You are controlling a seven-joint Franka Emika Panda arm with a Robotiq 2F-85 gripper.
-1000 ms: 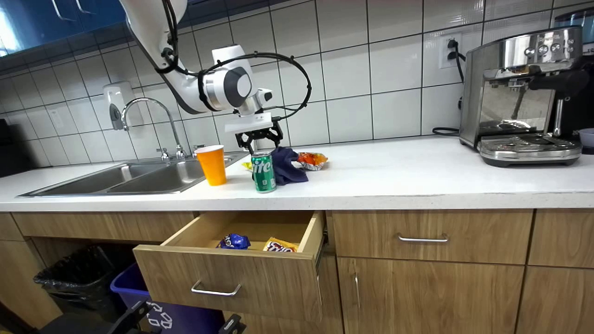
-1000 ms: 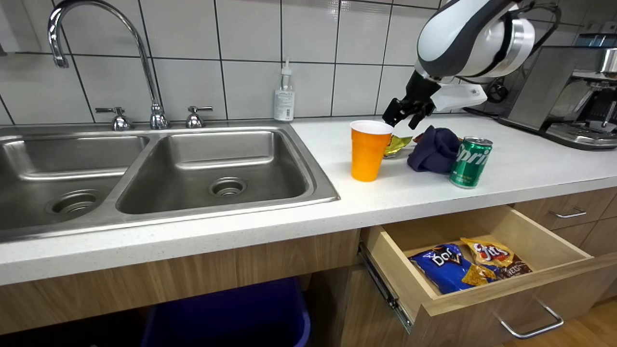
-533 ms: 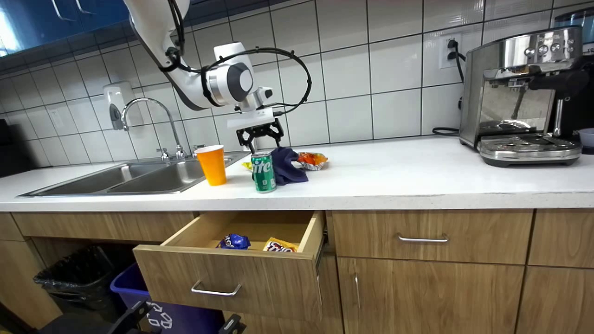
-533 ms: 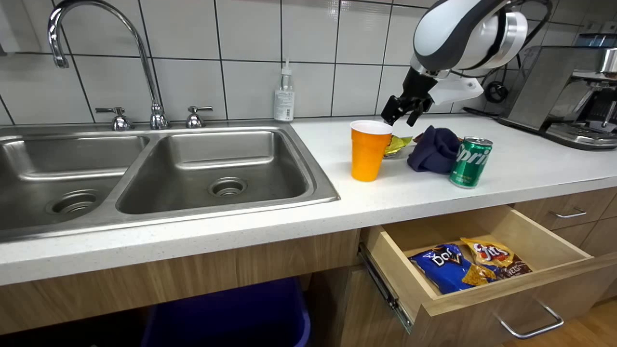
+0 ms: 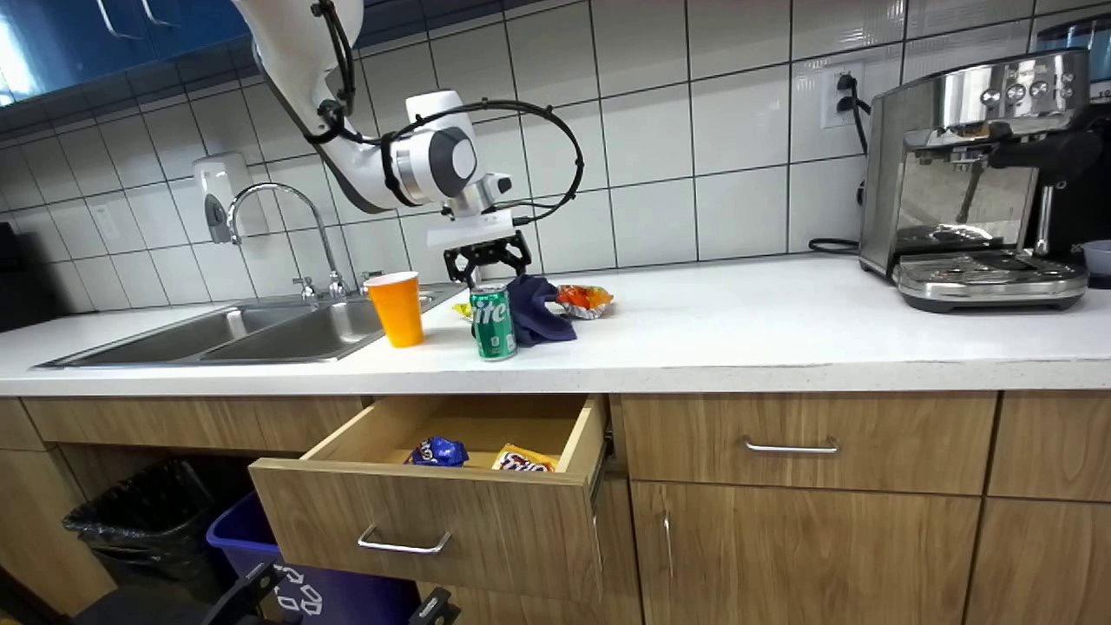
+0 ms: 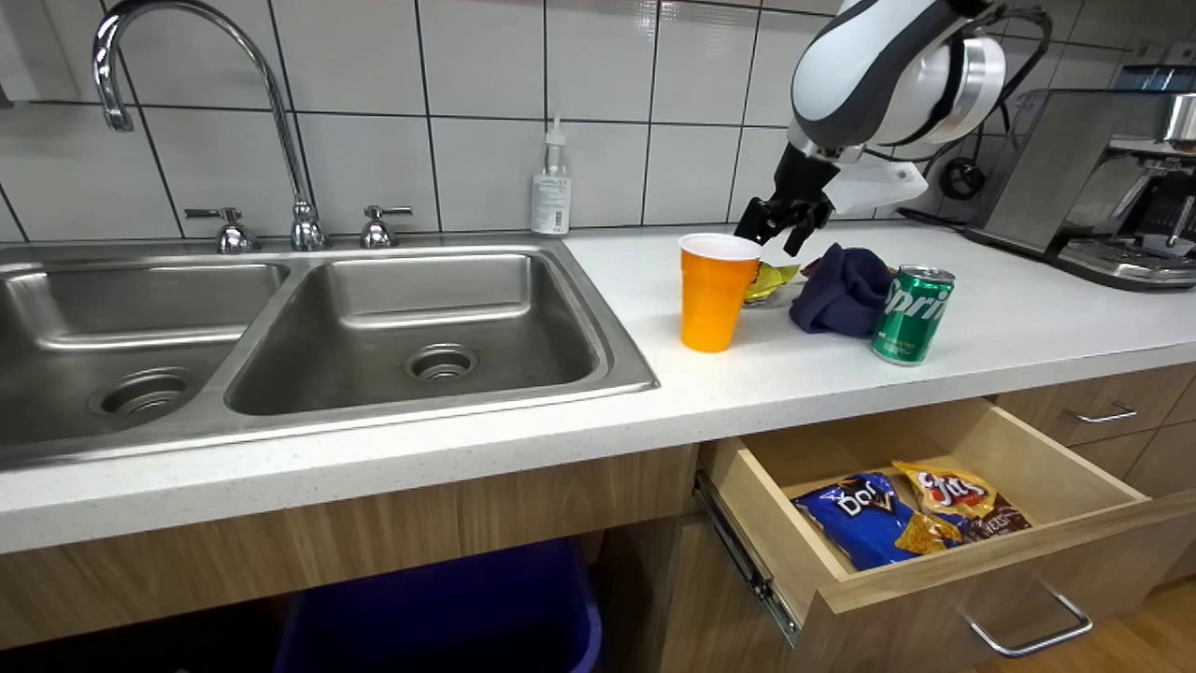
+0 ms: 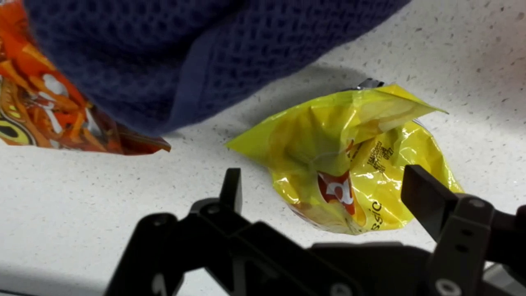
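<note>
My gripper [image 7: 322,181] is open and empty above a crumpled yellow chip bag [image 7: 337,164]. In the wrist view its two black fingers are wide apart, with most of the bag between them and the bag's right part behind the right finger. The gripper [image 5: 499,271] also shows over the back of the counter in both exterior views [image 6: 772,239]. The yellow bag [image 6: 771,280] is partly hidden by an orange cup [image 6: 715,299]. A dark blue cloth [image 7: 164,61] lies beside the bag. An orange chip bag [image 7: 53,107] lies partly under or behind the cloth.
A green Sprite can [image 6: 916,318] stands at the cloth's front. A double sink [image 6: 626,355] is beside the cup. Below, an open drawer [image 5: 417,521] holds a blue chip bag [image 6: 869,519] and a yellow-brown chip bag [image 6: 967,500]. A coffee machine [image 5: 963,174] stands farther along the counter.
My gripper rose slightly, then came down a little. It shifted slightly toward the cup in an exterior view. It stays open. The things on the counter and the drawer have not moved.
</note>
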